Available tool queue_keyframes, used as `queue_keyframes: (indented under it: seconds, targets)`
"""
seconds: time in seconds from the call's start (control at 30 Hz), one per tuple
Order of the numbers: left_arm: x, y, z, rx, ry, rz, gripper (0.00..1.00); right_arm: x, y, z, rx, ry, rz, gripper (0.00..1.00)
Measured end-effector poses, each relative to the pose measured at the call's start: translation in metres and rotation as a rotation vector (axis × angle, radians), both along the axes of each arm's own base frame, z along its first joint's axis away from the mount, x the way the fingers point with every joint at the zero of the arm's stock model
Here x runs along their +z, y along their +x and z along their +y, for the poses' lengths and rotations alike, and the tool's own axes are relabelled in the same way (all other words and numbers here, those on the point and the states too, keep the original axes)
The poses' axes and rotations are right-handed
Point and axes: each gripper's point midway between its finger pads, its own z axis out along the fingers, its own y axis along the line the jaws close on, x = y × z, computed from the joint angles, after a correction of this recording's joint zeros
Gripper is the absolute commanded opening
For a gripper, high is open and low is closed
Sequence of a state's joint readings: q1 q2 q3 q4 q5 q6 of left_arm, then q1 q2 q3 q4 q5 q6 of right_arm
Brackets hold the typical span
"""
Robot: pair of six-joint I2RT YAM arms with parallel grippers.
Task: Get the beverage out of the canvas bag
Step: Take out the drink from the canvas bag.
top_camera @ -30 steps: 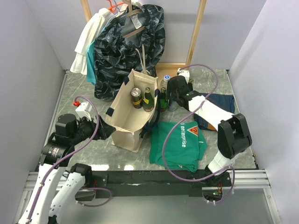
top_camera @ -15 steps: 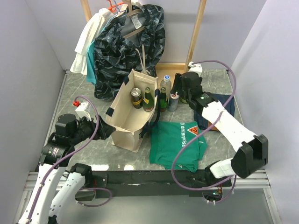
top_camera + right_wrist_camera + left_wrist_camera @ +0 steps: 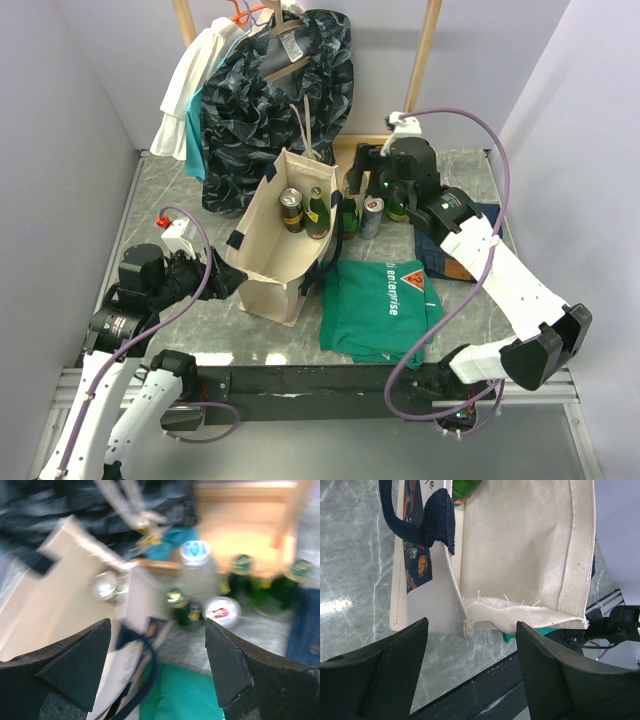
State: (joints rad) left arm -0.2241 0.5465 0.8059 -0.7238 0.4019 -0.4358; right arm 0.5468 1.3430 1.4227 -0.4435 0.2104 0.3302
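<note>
Right gripper has risen toward upper centre, wide and empty; left gripper likewise gapes near the canvas bag. You still have drinks inside (two visible).

I read only "enterprise", in white letters on the green T-shirt on the counter; the canvas bag lettering is unreadable.

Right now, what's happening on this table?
Two robot arms are emptying drinks from a canvas bag. A can and a green bottle are inside it; other drinks stand on the table beside it. The right gripper hovers open and empty above those, and the left gripper sits open at the bag's near corner.
</note>
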Motion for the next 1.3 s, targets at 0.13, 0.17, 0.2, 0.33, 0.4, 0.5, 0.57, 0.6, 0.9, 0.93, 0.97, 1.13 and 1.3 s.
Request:
queue_keyframes:
  seconds: [0.13,0.17,0.2,0.33,0.4,0.5,0.57,0.6,0.9,0.93,0.97,1.13,1.3]
  targets:
    - [0.0,0.0,0.0,0.0,0.0,0.001,0.76,0.022,-0.014,0.039,0.134,-0.012,-0.025,0.82]
    - [0.0,0.0,0.0,0.0,0.0,0.0,0.76,0.026,-0.016,0.048,0.158,-0.018,-0.029,0.82]
    - [0.0,0.0,0.0,0.0,0.0,0.0,0.76,0.027,-0.019,0.059,0.186,-0.032,-0.033,0.82]
    - [0.0,0.0,0.0,0.001,-0.001,0.0,0.76,0.02,-0.025,0.095,0.271,-0.082,-0.023,0.82]
    - [0.0,0.0,0.0,0.002,-0.003,0.0,0.76,0.008,-0.028,0.109,0.3,-0.111,-0.004,0.82]
    - [0.0,0.0,0.0,0.005,-0.002,0.0,0.76,-0.01,-0.031,0.119,0.326,-0.144,0.033,0.82]
    - [0.0,0.0,0.001,0.006,-0.001,-0.001,0.76,-0.012,-0.031,0.121,0.335,-0.146,0.039,0.82]
    - [0.0,0.0,0.001,0.006,-0.001,0.0,0.76,-0.013,-0.032,0.122,0.341,-0.144,0.04,0.82]
    - [0.0,0.0,0.001,0.006,-0.001,0.0,0.76,-0.023,-0.019,0.146,0.377,-0.167,0.079,0.79]
    - [0.0,0.0,0.001,0.007,-0.001,-0.001,0.76,-0.029,-0.017,0.149,0.378,-0.18,0.092,0.79]
    - [0.0,0.0,0.001,0.007,-0.001,-0.002,0.76,-0.036,-0.014,0.151,0.378,-0.195,0.107,0.79]
    - [0.001,0.0,0.001,0.007,-0.002,-0.006,0.76,-0.056,-0.007,0.151,0.356,-0.263,0.157,0.8]
    - [0.001,0.0,0.001,0.007,-0.002,-0.006,0.76,-0.049,0.002,0.148,0.316,-0.286,0.145,0.8]
